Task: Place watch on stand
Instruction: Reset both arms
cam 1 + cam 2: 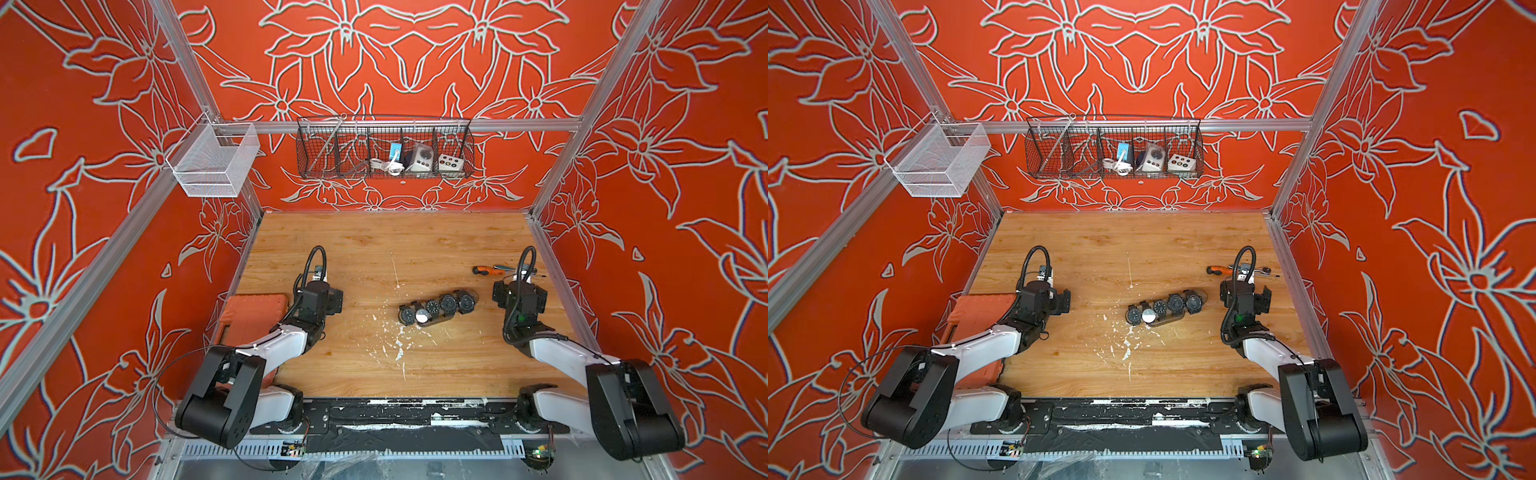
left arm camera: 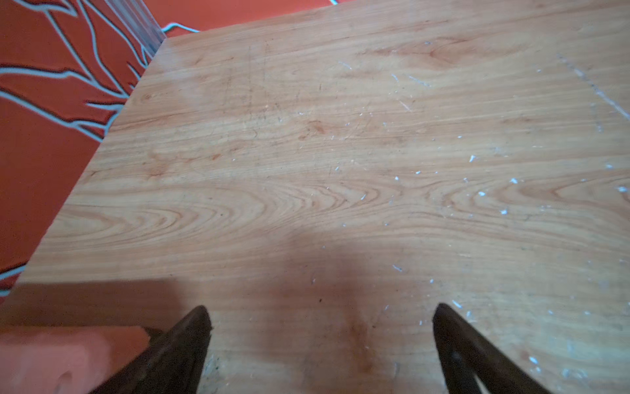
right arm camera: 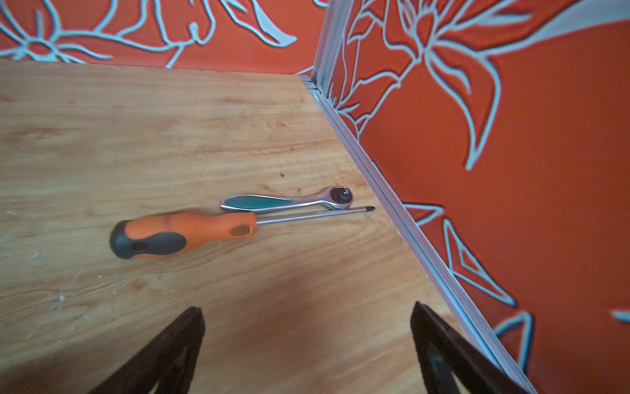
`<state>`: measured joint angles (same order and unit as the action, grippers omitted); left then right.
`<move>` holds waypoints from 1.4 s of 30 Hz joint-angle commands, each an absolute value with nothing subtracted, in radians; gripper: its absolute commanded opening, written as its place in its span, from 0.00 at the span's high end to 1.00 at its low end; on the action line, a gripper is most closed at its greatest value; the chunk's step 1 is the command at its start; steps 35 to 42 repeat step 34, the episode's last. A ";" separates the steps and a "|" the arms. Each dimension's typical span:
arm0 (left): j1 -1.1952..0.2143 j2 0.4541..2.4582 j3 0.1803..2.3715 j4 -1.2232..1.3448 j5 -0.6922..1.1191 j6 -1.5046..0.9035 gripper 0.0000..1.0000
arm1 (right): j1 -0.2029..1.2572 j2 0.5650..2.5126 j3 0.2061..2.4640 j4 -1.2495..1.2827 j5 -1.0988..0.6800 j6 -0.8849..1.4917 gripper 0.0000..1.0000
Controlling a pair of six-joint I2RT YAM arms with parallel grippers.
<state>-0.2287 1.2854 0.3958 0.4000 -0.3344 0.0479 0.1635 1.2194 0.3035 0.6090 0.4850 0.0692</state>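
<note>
The left end effector (image 2: 322, 307) and right end effector (image 3: 306, 306) gape wide, empty.

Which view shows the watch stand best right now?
Both top views: the stand sits whole mid-table, watches strung along it. Left wrist shows table and an orange case corner; right wrist shows a screwdriver and ratchet. Neither shows the stand.

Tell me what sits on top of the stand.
Five watches sit in a row along the stand, four dark-faced and one white-faced. They cover most of its bar; whether each strap wraps around it cannot be seen.
</note>
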 commanded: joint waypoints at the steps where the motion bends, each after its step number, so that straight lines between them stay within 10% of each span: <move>1: -0.222 1.288 0.390 0.518 -0.263 0.114 0.01 | 0.156 1.263 0.244 0.842 0.408 -0.021 0.02; 15: 0.025 1.440 0.298 0.854 -0.077 -0.017 0.01 | 0.077 1.425 0.292 0.878 0.302 0.033 0.02; 42: 0.025 1.410 0.312 0.778 -0.070 -0.020 0.01 | 0.074 1.424 0.308 0.847 0.288 0.025 0.02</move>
